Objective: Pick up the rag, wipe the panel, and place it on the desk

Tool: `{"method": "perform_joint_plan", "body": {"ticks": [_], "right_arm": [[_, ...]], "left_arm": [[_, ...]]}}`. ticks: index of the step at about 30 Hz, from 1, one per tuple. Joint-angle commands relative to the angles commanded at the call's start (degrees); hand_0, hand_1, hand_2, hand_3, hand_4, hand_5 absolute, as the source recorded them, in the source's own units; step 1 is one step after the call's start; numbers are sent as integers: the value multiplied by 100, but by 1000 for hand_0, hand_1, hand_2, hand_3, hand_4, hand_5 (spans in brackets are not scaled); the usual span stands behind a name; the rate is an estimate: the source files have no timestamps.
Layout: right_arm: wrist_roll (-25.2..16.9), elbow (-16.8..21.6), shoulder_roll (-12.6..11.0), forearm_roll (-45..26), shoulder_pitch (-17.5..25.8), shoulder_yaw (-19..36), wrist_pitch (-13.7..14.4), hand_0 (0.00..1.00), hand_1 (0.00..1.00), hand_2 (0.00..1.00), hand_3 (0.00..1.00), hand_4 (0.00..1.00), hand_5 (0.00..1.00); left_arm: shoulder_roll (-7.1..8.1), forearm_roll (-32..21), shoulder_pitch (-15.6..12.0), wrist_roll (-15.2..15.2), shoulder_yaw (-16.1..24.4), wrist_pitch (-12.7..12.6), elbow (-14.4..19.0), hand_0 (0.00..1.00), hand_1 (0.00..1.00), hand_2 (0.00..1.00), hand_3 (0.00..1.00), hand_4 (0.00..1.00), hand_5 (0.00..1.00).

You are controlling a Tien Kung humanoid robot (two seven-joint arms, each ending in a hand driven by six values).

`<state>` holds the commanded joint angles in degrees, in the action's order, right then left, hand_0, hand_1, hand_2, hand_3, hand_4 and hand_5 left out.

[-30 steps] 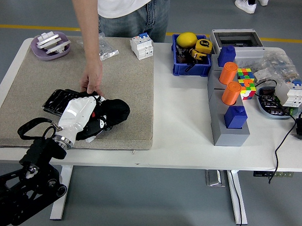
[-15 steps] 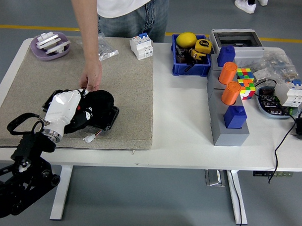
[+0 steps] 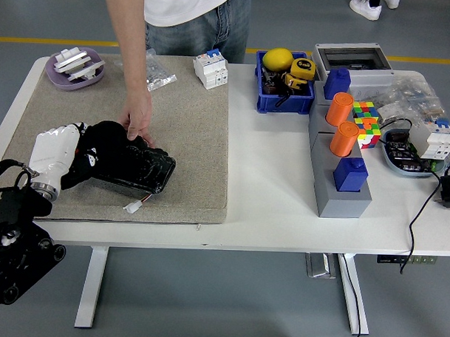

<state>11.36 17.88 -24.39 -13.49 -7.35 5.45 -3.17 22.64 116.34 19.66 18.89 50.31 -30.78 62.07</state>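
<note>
1. White bench [image 3: 268, 207] — carries a beige felt mat [image 3: 189, 145] over its left half; all the task's things lie on this mat.
2. Black glossy rectangular panel [image 3: 140, 173] — flat on the mat near its front edge, a small white connector on a wire [image 3: 133, 206] just in front of it.
3. Black crumpled cloth rag [image 3: 106, 144] — bunched on the left end of the panel, touching it.
4. Left robot hand [image 3: 59, 154] — white-shelled, on a black arm coming in from the lower left corner; its fingers are closed into the rag's left side, clamped on it.
5. Right robot hand — outside the picture.
6. Person in a white shirt and jeans at the far side — one hand [image 3: 136, 117] reaches down, fingertips resting at the panel's far edge, just beside the rag.
7. Purple shallow dish with white parts [image 3: 75, 67] — far left corner of the mat.
8. White circuit breaker [image 3: 211, 68] — far edge of the mat, upright.
9. Blue plastic bin [image 3: 284, 96] — holds a yellow round object and a yellow tape measure.
10. Grey stepped block [image 3: 336, 191] — to the right, well apart from the mat; bears two orange cylinders and blue blocks.
</note>
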Motion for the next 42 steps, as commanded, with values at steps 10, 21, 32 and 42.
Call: {"method": "perform_joint_plan", "body": {"ticks": [10, 21, 32, 42], "right_arm": [[4, 4, -5, -3, 7, -3, -6, 776, 575, 692, 645, 998, 537], [0, 16, -6, 36, 10, 32, -2, 775, 572, 692, 646, 998, 539], [-4, 13, -17, 56, 3, 51, 3, 776, 572, 692, 646, 998, 539], [-6, 5, -25, 62, 2, 75, -5, 775, 571, 692, 647, 998, 539]], "left_arm": [[102, 21, 44, -50, 282, -15, -326, 203, 244, 535, 505, 135, 2], [82, 57, 64, -50, 239, -14, -284, 203, 242, 534, 503, 132, 2], [-99, -28, 22, 59, -468, 48, 300, 203, 244, 534, 503, 136, 2], [-165, -198, 28, 150, -1164, 107, 1051, 203, 245, 531, 502, 141, 2]]}}
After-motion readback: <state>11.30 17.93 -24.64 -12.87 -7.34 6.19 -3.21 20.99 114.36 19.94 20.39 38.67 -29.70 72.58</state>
